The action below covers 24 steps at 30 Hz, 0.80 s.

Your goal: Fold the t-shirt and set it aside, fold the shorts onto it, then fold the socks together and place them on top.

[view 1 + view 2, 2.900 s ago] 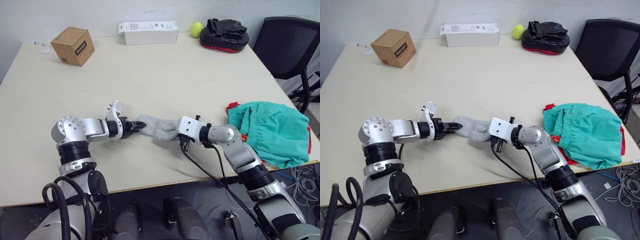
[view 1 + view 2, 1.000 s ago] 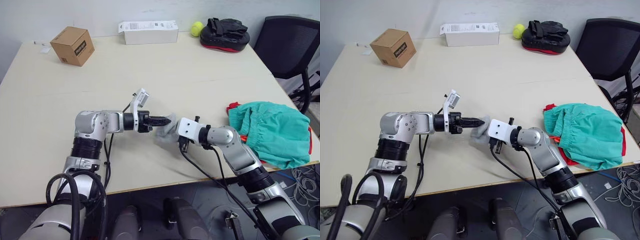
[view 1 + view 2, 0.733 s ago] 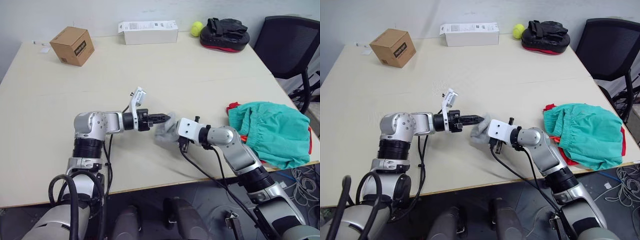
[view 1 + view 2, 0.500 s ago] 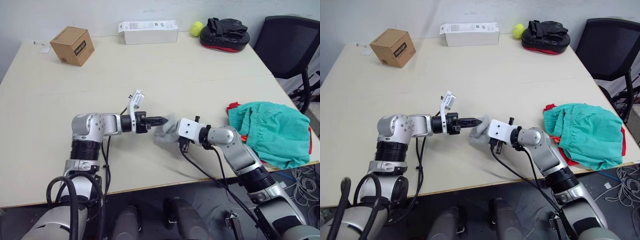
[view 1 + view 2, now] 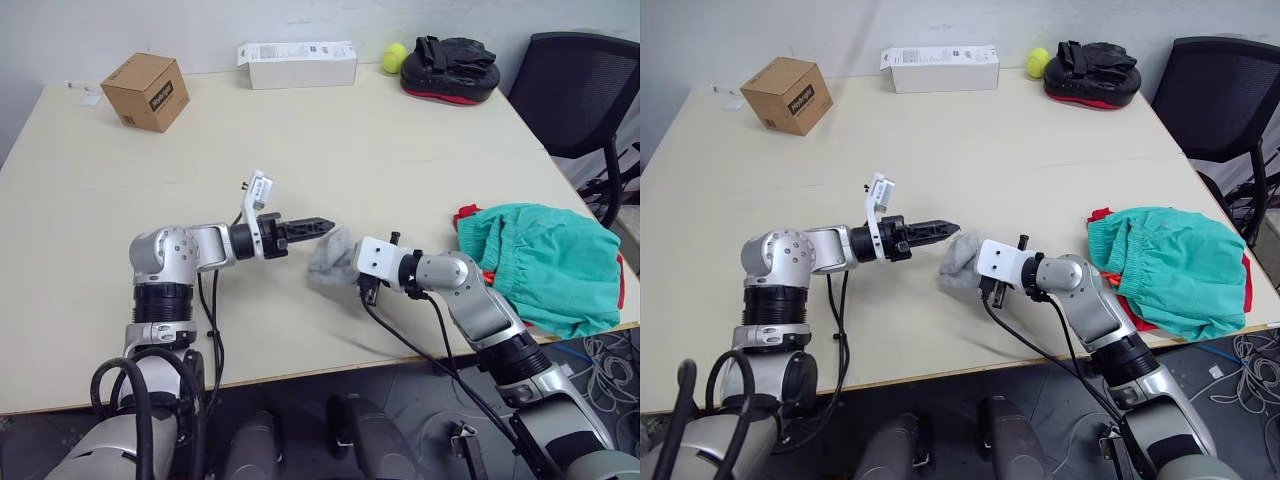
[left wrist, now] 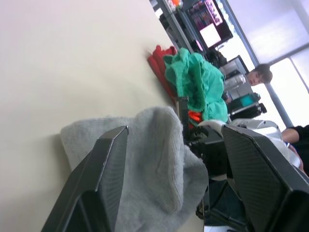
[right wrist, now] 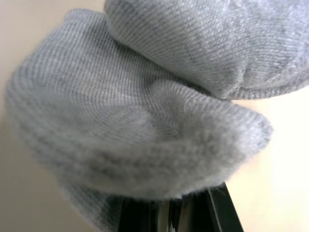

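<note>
The socks (image 5: 330, 262) hide the right gripper's (image 7: 170, 215) tips, clamped on them. The left gripper (image 5: 318, 224) hangs apart, parted. The shorts (image 5: 545, 262) cover most of the t-shirt (image 5: 463, 214).

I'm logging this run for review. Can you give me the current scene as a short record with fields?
socks: grey bundle on the table, mid-front
left end effector: open, just clear of the socks
right end effector: shut on the socks, fingers under the fold
shorts: teal, heaped at the right edge
t-shirt: red, showing under the shorts
stage: socks still being folded, not yet on the pile
</note>
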Motion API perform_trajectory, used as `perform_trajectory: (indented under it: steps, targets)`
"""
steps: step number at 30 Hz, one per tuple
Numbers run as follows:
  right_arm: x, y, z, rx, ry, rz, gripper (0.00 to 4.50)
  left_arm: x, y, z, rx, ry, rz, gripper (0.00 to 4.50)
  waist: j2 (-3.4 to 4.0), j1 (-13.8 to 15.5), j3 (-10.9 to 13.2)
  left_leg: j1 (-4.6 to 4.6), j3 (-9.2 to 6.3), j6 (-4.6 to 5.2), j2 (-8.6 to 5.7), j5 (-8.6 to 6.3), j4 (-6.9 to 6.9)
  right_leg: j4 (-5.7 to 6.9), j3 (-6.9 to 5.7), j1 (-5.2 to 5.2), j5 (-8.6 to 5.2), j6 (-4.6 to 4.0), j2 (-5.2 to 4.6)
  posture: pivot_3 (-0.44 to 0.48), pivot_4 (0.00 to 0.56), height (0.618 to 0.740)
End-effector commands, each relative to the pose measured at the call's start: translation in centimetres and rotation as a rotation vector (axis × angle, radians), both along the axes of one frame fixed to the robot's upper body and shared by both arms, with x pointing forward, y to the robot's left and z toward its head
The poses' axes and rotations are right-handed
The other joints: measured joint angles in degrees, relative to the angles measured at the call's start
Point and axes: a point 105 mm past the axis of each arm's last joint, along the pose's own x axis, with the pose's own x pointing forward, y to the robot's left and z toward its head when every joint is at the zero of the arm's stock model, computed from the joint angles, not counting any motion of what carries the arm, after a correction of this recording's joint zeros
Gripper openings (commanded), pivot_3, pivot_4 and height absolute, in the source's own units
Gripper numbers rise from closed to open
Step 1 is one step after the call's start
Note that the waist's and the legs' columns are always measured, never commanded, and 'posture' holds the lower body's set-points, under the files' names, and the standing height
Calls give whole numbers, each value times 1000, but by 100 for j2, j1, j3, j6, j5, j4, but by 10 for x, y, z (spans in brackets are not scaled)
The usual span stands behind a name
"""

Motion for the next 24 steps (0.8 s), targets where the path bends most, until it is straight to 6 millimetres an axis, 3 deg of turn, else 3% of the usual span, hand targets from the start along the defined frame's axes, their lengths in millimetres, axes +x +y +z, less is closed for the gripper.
perform_trajectory:
  steps: [1, 7, 16, 20, 24]
  targets:
    - [-4, -4, -13, -38, 45, -1, 0, 3, 0, -3, 51, -17, 19, 1997, 0, 1, 0, 0, 0, 0, 0, 0, 0, 0, 0, 0, 0, 0, 0, 0, 150, 740]
    - [-4, -5, -13, -39, 46, -2, 0, -6, -16, -14, 182, -114, -67, 56, 0, 0, 0, 0, 1, -12, 0, -7, 0, 0, 0, 0, 0, 0, 0, 0, 150, 740]
    - [-4, -6, -13, -36, 51, -10, 0, -30, -36, -45, 440, -288, -270, 21, 0, 2, 0, 1, 2, -13, 0, -8, -1, -1, 3, 0, 0, -1, 0, 0, 150, 740]
    - [-5, -9, -9, -11, 57, -26, 0, -20, -33, -62, 578, -331, -255, 21, 1, 11, -1, 1, 1, 5, -1, -1, 5, -1, 5, 3, 0, -1, 0, 0, 150, 740]
    - [-8, -35, 19, -2, 17, -65, 0, -12, -36, -62, 597, -353, -235, 21, 2, 64, -1, -4, -1, 42, -2, -17, 20, -1, 5, 8, 0, -1, -2, 0, 150, 740]
